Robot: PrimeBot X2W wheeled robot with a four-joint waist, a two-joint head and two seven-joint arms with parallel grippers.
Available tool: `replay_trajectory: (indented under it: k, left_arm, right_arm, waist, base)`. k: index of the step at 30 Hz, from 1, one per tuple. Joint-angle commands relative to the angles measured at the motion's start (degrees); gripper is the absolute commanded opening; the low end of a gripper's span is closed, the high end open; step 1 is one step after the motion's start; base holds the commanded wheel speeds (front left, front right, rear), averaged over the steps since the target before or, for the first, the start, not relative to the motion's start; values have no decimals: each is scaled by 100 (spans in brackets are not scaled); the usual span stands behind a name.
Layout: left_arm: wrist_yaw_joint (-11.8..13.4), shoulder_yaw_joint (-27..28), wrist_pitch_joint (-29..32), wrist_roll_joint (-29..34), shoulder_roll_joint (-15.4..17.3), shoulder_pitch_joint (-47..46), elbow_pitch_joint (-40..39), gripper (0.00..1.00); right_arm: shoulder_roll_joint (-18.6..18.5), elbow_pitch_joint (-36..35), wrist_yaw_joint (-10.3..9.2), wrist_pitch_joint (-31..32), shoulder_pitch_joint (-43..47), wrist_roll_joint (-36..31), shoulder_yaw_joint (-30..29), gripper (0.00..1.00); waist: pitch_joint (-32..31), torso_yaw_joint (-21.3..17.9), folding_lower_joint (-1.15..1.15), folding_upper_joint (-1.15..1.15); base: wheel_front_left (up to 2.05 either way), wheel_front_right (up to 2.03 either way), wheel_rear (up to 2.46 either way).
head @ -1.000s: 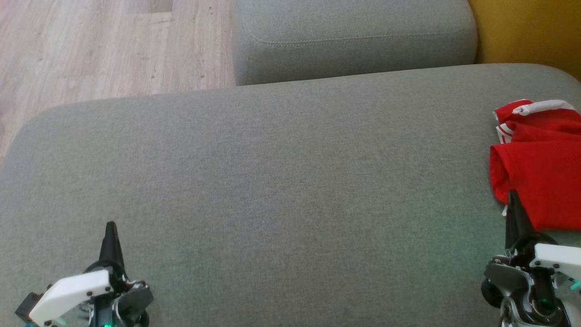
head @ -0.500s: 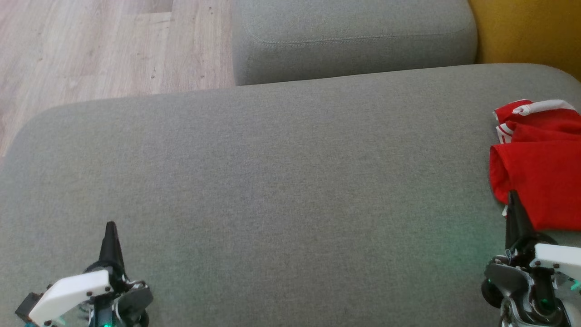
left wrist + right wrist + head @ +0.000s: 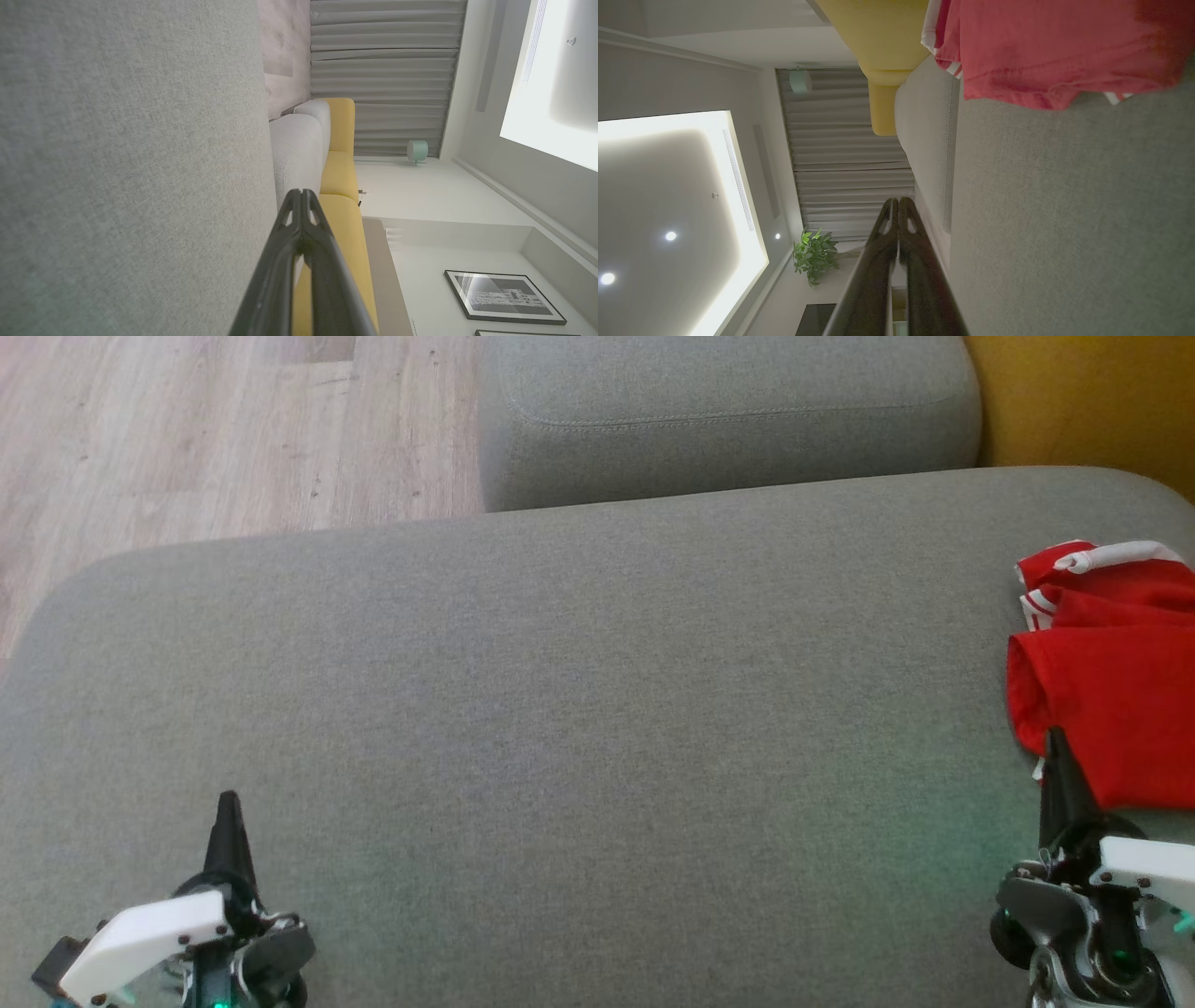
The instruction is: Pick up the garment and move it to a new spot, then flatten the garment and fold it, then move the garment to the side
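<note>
The garment point(image 3: 1111, 681) is red with white stripes and lies folded at the right edge of the grey sofa seat point(image 3: 579, 709); the right wrist view shows the garment point(image 3: 1045, 46) at its top. My right gripper point(image 3: 1056, 737) is shut, holds nothing, and its tip stands just in front of the garment's near hem. At the lower left my left gripper point(image 3: 227, 800) hovers over bare cushion, shut and empty. Each wrist view shows its own closed fingers: the left gripper point(image 3: 301, 192) and the right gripper point(image 3: 898, 199).
A second grey cushion point(image 3: 728, 411) sits behind the seat, with a yellow cushion point(image 3: 1083, 401) at the back right. Wooden floor point(image 3: 187, 439) lies beyond the seat's far left edge. The broad middle of the seat is bare fabric.
</note>
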Motion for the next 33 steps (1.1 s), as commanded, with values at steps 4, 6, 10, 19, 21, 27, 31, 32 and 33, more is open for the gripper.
replay_trajectory:
  k: [4,6,10,19,21,27,31,32,33]
  left_arm:
    - [-38,223,25,79,23,-292,-161,0]
    - [-38,224,26,79,22,-292,-161,0]
    - [-38,226,27,81,20,-292,-161,0]
    - [-39,231,31,85,17,-292,-160,0]
    - [-39,232,31,86,17,-292,-160,0]
    - [-39,234,34,88,15,-293,-160,0]
    - [-39,236,35,89,14,-293,-160,0]
    - [-39,236,35,89,14,-293,-160,0]
    - [-39,236,35,90,13,-293,-160,0]
  right_arm:
    - [-30,-182,45,35,-276,-11,111,0]
    - [-29,-182,45,35,-276,-12,111,0]
    - [-29,-182,45,36,-276,-12,110,0]
    - [-27,-182,45,37,-277,-14,108,0]
    - [-27,-182,45,38,-277,-14,108,0]
    - [-27,-182,45,38,-277,-15,107,0]
    - [-26,-182,45,39,-277,-15,106,0]
    - [-26,-182,45,39,-277,-16,106,0]
    - [-26,-182,45,39,-277,-16,106,0]
  waist:
    - [0,0,0,0]
    - [0,0,0,0]
    - [0,0,0,0]
    - [0,0,0,0]
    - [0,0,0,0]
    - [0,0,0,0]
    - [0,0,0,0]
    - [0,0,0,0]
    - [0,0,0,0]
  base:
    - [0,0,0]
    - [0,0,0]
    - [0,0,0]
    - [0,0,0]
    - [0,0,0]
    - [0,0,0]
    - [0,0,0]
    - [0,0,0]
    - [0,0,0]
